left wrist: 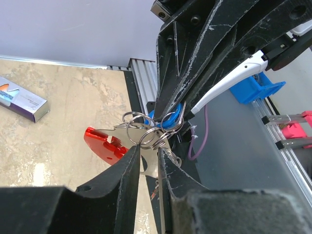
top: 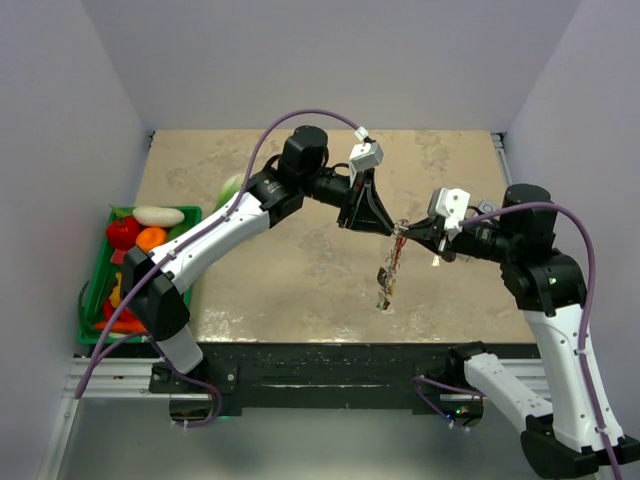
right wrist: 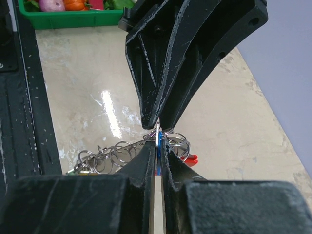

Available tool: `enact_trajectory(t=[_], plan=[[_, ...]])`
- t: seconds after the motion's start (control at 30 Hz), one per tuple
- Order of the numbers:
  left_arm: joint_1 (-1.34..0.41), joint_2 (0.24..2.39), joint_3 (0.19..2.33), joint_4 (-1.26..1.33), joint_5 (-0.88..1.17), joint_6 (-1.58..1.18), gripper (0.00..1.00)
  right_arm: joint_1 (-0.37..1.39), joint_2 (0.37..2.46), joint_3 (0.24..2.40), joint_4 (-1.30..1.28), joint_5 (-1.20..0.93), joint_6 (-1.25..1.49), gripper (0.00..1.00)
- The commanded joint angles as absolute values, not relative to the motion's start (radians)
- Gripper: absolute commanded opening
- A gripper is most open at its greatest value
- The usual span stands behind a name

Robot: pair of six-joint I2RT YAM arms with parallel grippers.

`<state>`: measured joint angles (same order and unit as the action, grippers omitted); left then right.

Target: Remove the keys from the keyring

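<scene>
The keyring (left wrist: 146, 132), a cluster of thin silvery rings, hangs in the air between my two grippers. My left gripper (left wrist: 147, 150) is part open just below the rings, with a flat silver blade between its fingers. The red fob (left wrist: 103, 143) sticks out to the left. My right gripper (right wrist: 158, 146) is shut on a blue-headed key (right wrist: 157, 140), whose blue head (left wrist: 169, 120) also shows in the left wrist view. The two grippers meet tip to tip (top: 398, 230) above the table's middle. More rings and keys (top: 385, 286) dangle below; they also show in the right wrist view (right wrist: 105, 157).
A green basket (top: 100, 290) of toy vegetables stands on the table at its left edge; it also shows in the right wrist view (right wrist: 68, 18). A white-and-purple box (left wrist: 22, 100) lies on the tan tabletop (top: 300, 280). A rail (left wrist: 144, 78) runs along the table edge.
</scene>
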<state>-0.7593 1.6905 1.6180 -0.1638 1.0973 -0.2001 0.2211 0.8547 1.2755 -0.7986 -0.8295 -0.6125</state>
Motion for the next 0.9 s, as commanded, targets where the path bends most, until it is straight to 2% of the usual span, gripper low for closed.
enact_trajectory(t=[0.0, 0.07, 0.47, 0.87], plan=[[-0.772, 1.686, 1.618, -0.136, 1.158, -0.215, 0.25, 0.213, 0.848, 1.296, -0.716, -0.793, -0.589, 0.00], [-0.772, 1.684, 1.618, -0.140, 1.161, -0.213, 0.25, 0.212, 0.850, 1.295, -0.710, -0.775, -0.584, 0.00], [-0.738, 1.657, 1.638, -0.166, 1.111, -0.204, 0.48, 0.210, 0.836, 1.295, -0.719, -0.770, -0.589, 0.00], [-0.738, 1.700, 1.592, -0.051, 1.161, -0.290, 0.51, 0.209, 0.842, 1.293, -0.716, -0.807, -0.584, 0.00]])
